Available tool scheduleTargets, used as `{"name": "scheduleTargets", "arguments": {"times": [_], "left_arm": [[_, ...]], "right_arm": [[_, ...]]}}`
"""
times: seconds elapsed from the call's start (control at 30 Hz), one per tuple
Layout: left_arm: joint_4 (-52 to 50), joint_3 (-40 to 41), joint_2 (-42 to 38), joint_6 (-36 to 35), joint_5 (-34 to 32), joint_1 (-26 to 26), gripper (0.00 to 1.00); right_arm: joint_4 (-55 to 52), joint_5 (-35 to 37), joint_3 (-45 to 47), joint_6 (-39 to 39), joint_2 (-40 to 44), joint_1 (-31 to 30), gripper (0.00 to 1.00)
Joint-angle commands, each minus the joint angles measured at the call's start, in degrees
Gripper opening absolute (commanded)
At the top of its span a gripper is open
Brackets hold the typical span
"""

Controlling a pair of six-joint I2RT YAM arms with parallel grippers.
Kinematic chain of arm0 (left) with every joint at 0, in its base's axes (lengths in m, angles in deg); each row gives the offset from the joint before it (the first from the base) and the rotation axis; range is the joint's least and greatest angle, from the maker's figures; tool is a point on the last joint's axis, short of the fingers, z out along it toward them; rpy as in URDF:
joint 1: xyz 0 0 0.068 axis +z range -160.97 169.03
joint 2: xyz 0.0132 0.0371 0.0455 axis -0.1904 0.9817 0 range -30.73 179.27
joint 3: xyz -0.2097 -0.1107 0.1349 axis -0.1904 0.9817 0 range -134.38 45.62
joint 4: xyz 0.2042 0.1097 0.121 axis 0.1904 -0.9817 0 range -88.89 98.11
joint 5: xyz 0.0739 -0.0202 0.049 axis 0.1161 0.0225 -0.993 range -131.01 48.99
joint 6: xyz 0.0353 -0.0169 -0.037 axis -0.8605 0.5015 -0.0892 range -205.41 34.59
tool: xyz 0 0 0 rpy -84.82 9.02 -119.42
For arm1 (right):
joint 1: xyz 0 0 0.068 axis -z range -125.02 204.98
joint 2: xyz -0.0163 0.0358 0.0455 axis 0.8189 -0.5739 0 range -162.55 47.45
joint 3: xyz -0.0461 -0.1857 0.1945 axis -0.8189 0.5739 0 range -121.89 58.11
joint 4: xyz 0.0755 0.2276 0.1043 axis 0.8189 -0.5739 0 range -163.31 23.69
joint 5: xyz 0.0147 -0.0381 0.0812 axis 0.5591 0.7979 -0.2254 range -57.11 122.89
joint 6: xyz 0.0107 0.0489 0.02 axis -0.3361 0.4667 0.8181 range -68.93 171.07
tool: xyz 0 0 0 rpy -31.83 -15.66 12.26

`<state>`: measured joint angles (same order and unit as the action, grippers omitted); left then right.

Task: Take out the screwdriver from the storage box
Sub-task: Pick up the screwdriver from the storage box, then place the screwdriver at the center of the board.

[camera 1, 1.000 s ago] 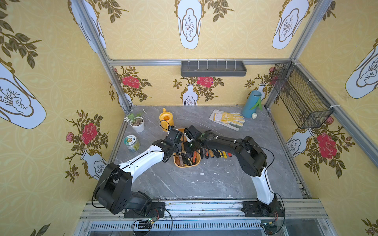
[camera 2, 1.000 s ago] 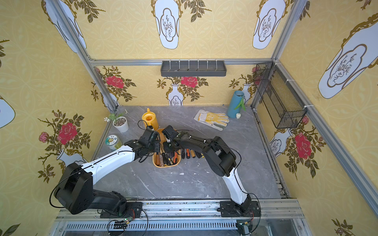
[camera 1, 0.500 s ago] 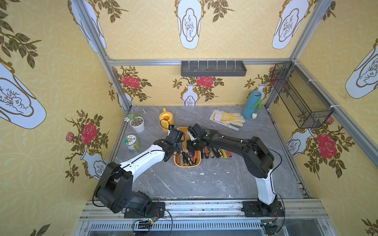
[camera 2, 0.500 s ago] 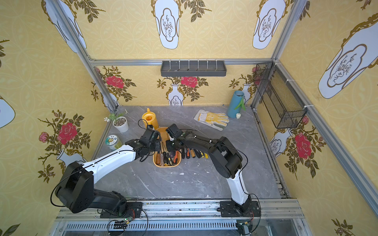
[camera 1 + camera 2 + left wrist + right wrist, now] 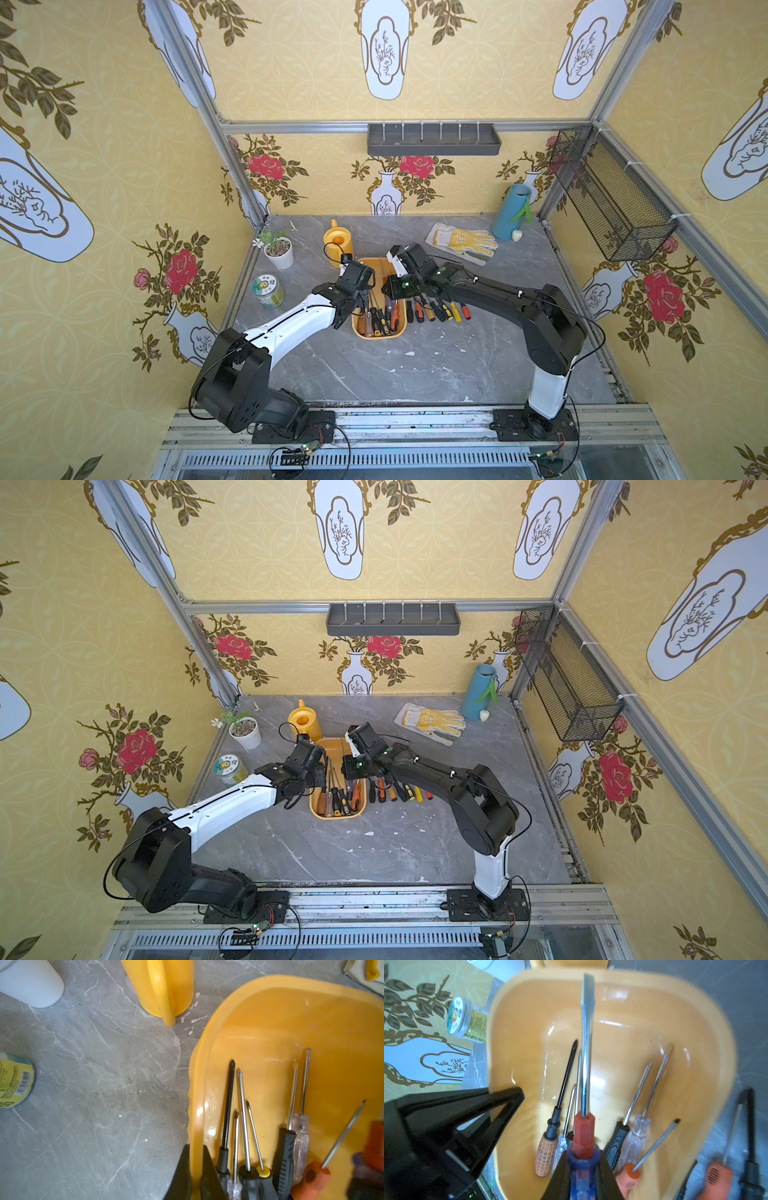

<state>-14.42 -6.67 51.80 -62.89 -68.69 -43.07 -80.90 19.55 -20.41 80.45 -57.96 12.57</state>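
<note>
In both top views you see the storage box (image 5: 379, 336) lying on the grey table (image 5: 415, 374), near the yellow watering can (image 5: 337, 246), with loose screwdrivers (image 5: 376, 320) heaped at its near end. A row of other screwdrivers (image 5: 436, 309) lies on the table just beside its right wall. Your left gripper (image 5: 352, 309) sits at the box's left rim. Your right gripper (image 5: 392, 291) reaches in over the box from the right.

In the left wrist view, your left gripper (image 5: 195, 1167) is pinched together on that rim, with one finger outside the wall and one inside, right next to the tool handles. The watering can stands past the box, apart from it.

In the right wrist view, your right gripper (image 5: 583, 1159) is clamped on the blue handle of the screwdriver (image 5: 586, 1064), the one with a red collar and a wide flat blade. Its blade points along the box toward the far end, above the other tools. It looks lifted off the box floor, but the picture is blurred, so you cannot be sure. It hangs over the inside of the box, not outside it. A labelled jar (image 5: 467, 1018) stands on the table beyond the box wall.
</note>
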Motion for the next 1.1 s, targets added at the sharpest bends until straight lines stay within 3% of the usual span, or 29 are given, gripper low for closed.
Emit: {"name": "scheduleTargets", "arguments": {"times": [0.0, 0.23, 0.67, 1.07], "left_arm": [[1.2, 0.2, 0.0, 0.3, -2.2, 0.1, 0.0], [0.5, 0.3, -0.7, -0.7, -3.3, 0.2, 0.0], [0.2, 0.6, -1.6, -1.1, -3.6, 0.6, 0.0], [0.2, 0.3, -1.2, -1.0, -3.2, 0.6, 0.0]], "right_arm": [[2.5, 1.2, 1.2, 0.1, 3.3, 0.8, 0.0], [-3.1, 5.5, 2.2, -0.5, 5.9, 3.8, 0.0], [-18.6, 12.6, -2.6, -3.3, -2.6, 4.6, 0.0], [-23.1, 16.2, -3.5, -4.6, -7.3, 4.6, 0.0]]}}
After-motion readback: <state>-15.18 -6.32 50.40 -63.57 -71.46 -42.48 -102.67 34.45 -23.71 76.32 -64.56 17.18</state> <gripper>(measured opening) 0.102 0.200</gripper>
